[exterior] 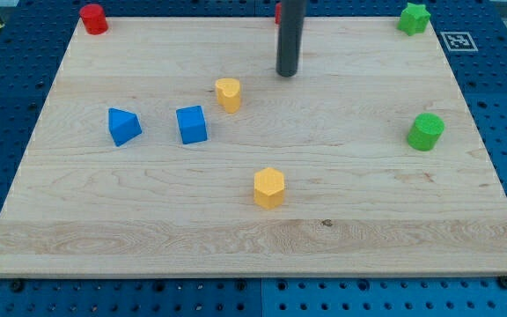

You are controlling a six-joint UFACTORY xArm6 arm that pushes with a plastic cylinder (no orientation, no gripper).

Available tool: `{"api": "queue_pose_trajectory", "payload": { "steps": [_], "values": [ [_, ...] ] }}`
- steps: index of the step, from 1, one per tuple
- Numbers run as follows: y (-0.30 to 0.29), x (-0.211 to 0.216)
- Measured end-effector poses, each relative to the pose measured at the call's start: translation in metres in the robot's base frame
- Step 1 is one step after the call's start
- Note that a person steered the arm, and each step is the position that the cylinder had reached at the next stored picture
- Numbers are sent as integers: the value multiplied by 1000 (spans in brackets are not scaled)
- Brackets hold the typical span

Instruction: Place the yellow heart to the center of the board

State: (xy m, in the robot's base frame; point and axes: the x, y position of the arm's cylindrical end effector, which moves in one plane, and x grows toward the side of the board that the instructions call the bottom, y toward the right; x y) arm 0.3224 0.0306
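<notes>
The yellow heart [228, 93] sits left of the board's [368, 211] centre, towards the view's top, apart from our tip [288, 74], a bare rod holding nothing, up and to its right. Pushing from here would likely drive it left towards the blue cube [192, 124]; an off-centre shove could spin it aside.

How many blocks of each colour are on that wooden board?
Yellow: 2, the yellow heart and a yellow hexagon
Blue: 2, a blue triangle and a blue cube
Green: 2, a green star and a green cylinder
Red: 2, a red cylinder and a red block, mostly hidden behind the rod
Total: 8
</notes>
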Motion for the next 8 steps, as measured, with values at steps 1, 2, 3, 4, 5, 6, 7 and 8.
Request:
{"api": "queue_pose_trajectory", "payload": {
  "steps": [1,2,3,4,5,6,7,8],
  "values": [
    [-31,0],
    [-36,0],
    [-36,-5],
    [-68,-20],
    [-96,-26],
    [-104,-10],
    [-99,29],
    [-87,67]
  ]
}}
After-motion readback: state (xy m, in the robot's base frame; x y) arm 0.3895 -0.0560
